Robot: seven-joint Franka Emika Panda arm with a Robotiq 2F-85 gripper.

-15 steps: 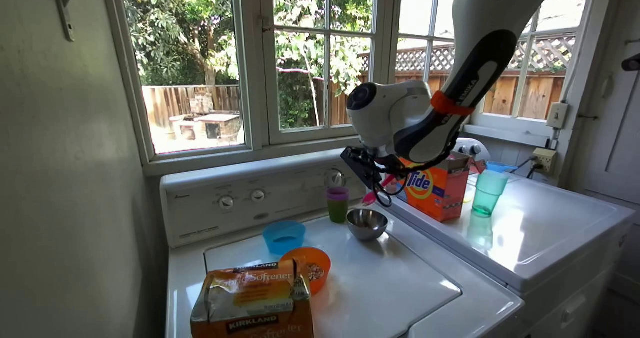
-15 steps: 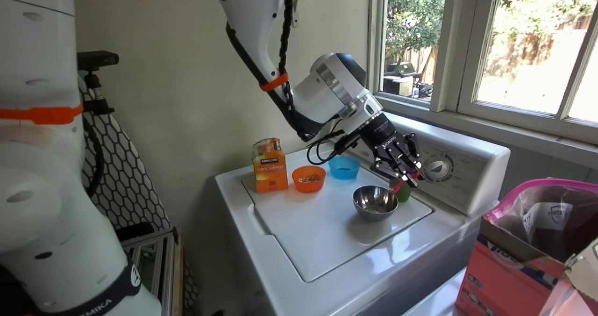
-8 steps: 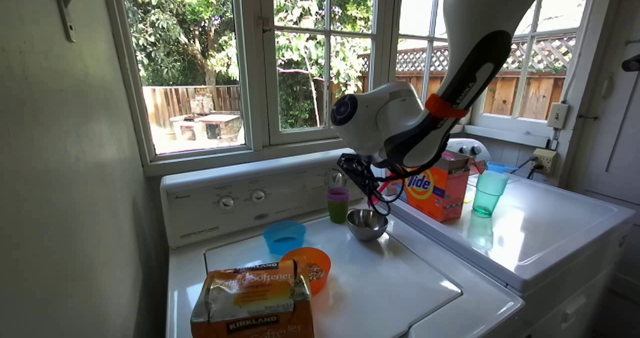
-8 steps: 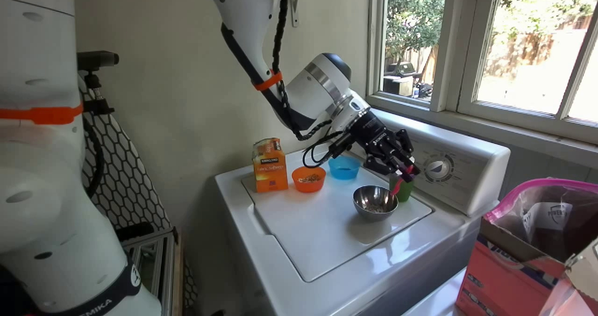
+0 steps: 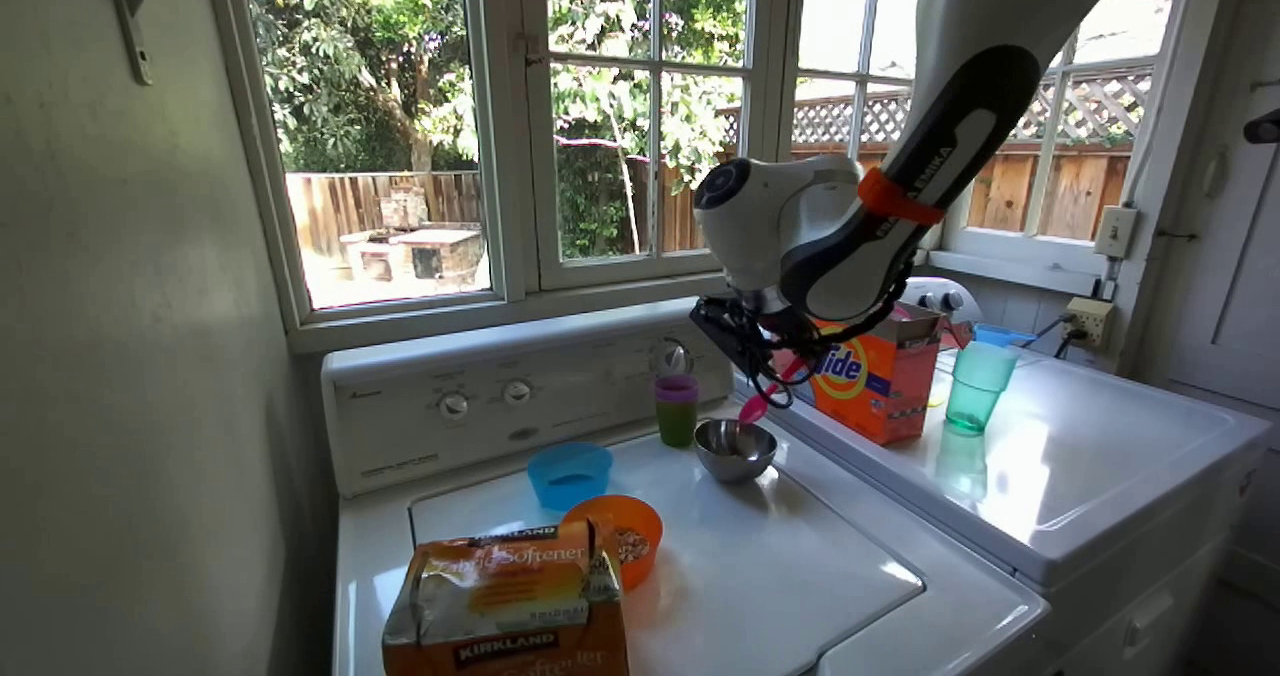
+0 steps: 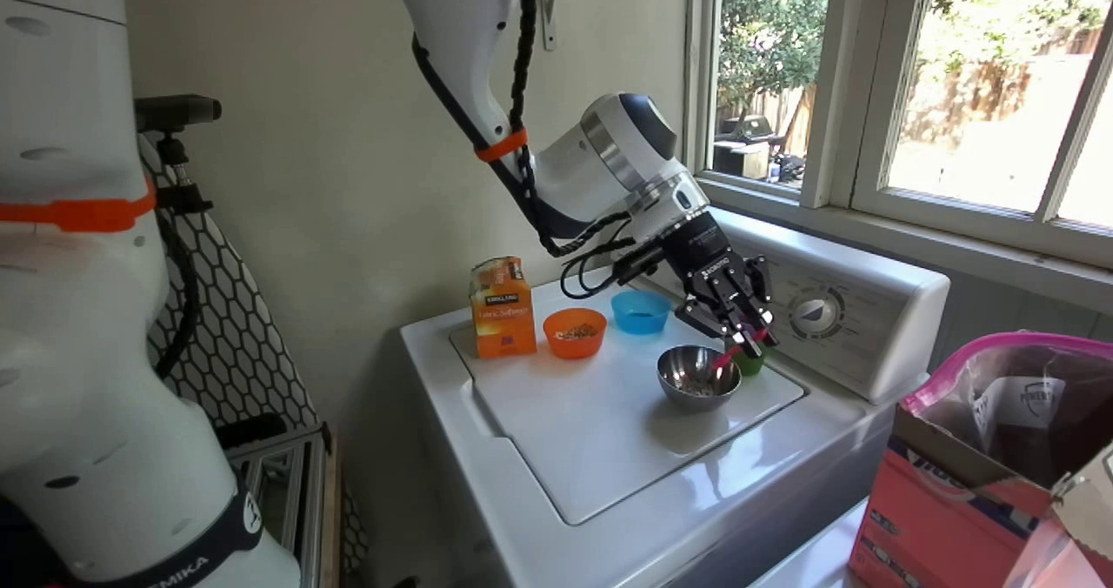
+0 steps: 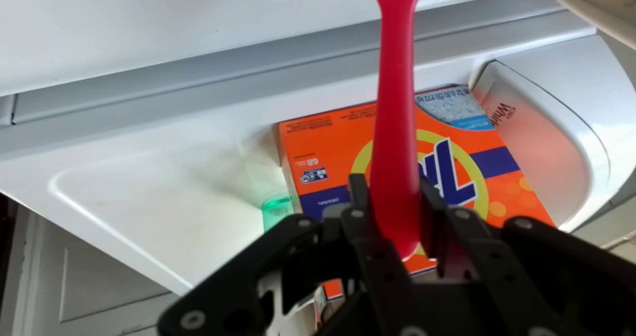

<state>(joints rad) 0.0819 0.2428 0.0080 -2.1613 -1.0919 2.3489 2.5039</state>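
Pincer [image 7: 392,192] clamps a pink utensil [image 7: 397,117] slanting down; lower, near the pincer, sit a metal bowl [image 5: 735,464] and purple-rimmed green cup [image 5: 675,421], farther off a blue bowl [image 6: 641,324]

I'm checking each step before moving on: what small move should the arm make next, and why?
Probably ease the pink utensil slightly inward and down over the metal bowl. The gripper pinches it, and its free end shows near the rim rather than the bowl's middle in both exterior views; loose bits appear low inside.
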